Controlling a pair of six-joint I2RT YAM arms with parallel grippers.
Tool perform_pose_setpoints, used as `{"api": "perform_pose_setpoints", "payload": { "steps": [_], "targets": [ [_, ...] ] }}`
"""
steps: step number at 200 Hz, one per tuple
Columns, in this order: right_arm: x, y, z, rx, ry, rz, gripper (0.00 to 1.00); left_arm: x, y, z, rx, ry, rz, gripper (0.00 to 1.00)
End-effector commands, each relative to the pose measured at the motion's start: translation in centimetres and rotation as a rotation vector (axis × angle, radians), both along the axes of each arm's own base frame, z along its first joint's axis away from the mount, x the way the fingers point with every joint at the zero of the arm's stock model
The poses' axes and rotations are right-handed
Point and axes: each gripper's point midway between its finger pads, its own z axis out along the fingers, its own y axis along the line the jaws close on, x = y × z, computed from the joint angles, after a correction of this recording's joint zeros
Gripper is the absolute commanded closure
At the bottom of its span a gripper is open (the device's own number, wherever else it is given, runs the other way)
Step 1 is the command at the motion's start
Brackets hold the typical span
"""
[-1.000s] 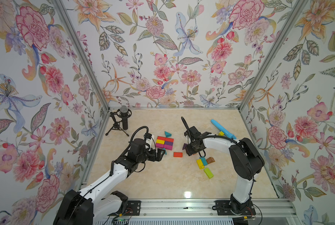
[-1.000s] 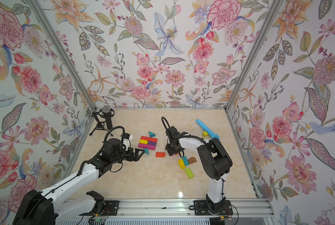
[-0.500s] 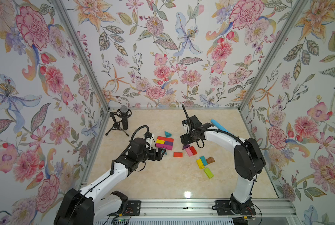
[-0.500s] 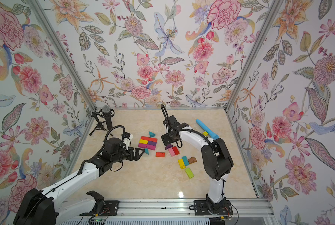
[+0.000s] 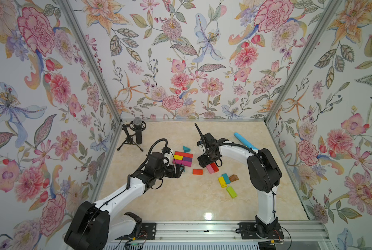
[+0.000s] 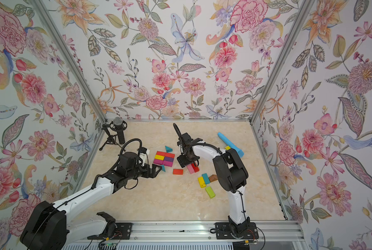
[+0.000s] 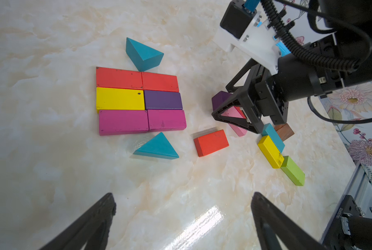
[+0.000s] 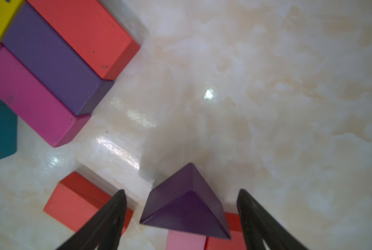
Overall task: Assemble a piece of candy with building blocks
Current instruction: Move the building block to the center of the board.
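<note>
Six-brick body (image 5: 183, 158) laid, teal wedges (image 5: 186, 149) at 12, 6; right gripper (image 8: 181, 192) spread loosely astride unplaced purple wedge (image 8: 187, 207); left gripper (image 7: 183, 194) wide, empty.

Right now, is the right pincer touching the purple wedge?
Apart. In the right wrist view the purple wedge sits between the fingers of the open right pincer, with a gap each side.

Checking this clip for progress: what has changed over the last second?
The right gripper shifted toward the six-block rectangle, uncovering the pink block and red block; its fingers now stand open either side of the purple wedge, not touching. The left gripper and rectangle stayed put.
</note>
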Motion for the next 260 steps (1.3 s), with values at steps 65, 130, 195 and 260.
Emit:
{"api": "perform_pose_setpoints", "payload": {
  "steps": [65,130,195,260],
  "targets": [
    [0.8,-0.9,-1.5,-0.108,0.013,0.032,0.3,1.8,-0.2,2.2,-0.024,-0.063,0.009,0.01],
    [1.7,-0.7,-1.7,-0.104,0.006,0.02,0.45,2.0,-0.2,2.3,-0.03,-0.064,0.018,0.01],
    [4.8,-3.7,-1.7,-0.083,0.009,-0.082,0.48,2.3,-0.3,2.7,-0.03,-0.072,0.01,0.01],
    [5.3,-10.6,-0.9,-0.101,0.01,-0.231,0.47,2.7,-1.2,2.9,-0.06,-0.077,-0.013,0.01]
  ]
}}
